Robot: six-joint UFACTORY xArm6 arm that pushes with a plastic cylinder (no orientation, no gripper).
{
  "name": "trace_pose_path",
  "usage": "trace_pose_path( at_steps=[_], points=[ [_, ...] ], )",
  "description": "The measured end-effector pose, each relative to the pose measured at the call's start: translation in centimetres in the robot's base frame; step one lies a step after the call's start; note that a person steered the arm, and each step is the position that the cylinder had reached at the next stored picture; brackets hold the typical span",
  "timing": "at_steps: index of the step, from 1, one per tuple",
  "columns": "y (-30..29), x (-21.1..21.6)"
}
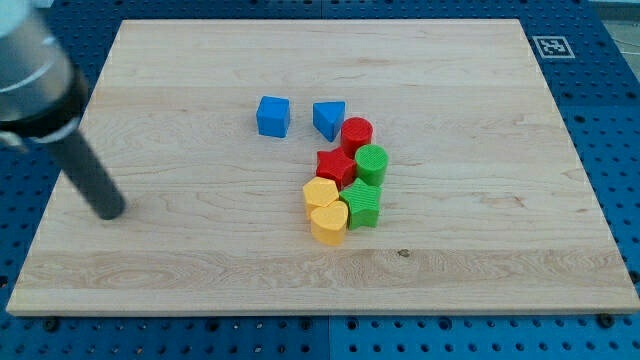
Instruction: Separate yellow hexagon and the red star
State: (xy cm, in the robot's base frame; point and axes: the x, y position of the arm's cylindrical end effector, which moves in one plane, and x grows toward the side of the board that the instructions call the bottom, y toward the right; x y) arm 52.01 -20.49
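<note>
The yellow hexagon sits near the board's middle, touching the red star just above and to its right. A yellow heart lies right below the hexagon. My tip rests on the board far off at the view's left, well away from every block.
A red cylinder and a green cylinder stand to the star's upper right and right. A green block sits right of the yellow pair. A blue cube and a blue triangle lie above. The wooden board has blue pegboard around it.
</note>
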Motion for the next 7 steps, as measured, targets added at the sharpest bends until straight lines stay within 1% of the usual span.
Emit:
trace_pose_path(
  at_steps=[1, 2, 3, 4, 6, 7],
  points=[
    [6.7, 1.5],
    [11.0, 6.0],
    [12.1, 8.3],
    [14.4, 6.4],
    [17.8, -3.4],
    [20.2, -4.4]
  ],
)
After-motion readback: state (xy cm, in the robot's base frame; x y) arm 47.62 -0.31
